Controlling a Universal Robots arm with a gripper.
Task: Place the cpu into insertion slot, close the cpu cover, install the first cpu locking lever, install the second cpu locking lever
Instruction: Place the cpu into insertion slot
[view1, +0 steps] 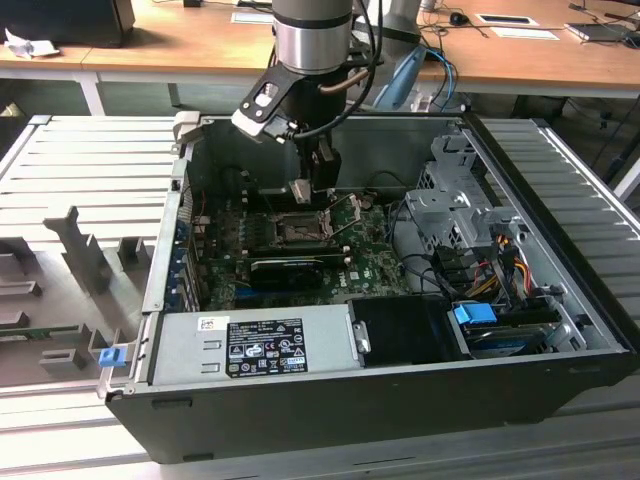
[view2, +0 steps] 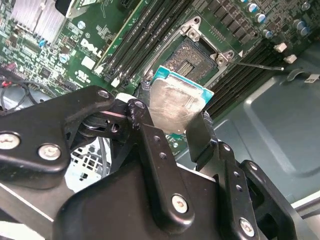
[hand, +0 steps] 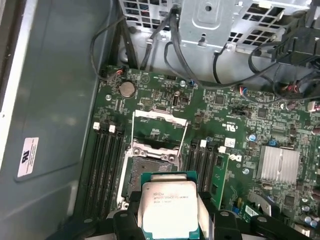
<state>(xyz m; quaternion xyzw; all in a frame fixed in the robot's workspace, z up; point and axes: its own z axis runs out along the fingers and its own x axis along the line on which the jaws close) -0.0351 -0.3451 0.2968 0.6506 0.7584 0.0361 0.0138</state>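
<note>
Cpu (hand: 169, 206) is gripped by its edges in the claw (view2: 172, 112), held just above the insertion slot (hand: 145, 169); cpu cover (hand: 159, 127) is swung open.

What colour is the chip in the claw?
Silvery grey cpu, teal edge; best in the first wrist view.

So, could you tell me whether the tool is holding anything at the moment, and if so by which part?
Yes: the tool holds the cpu, pinched by two opposite edges, its grey top face left bare.
</note>
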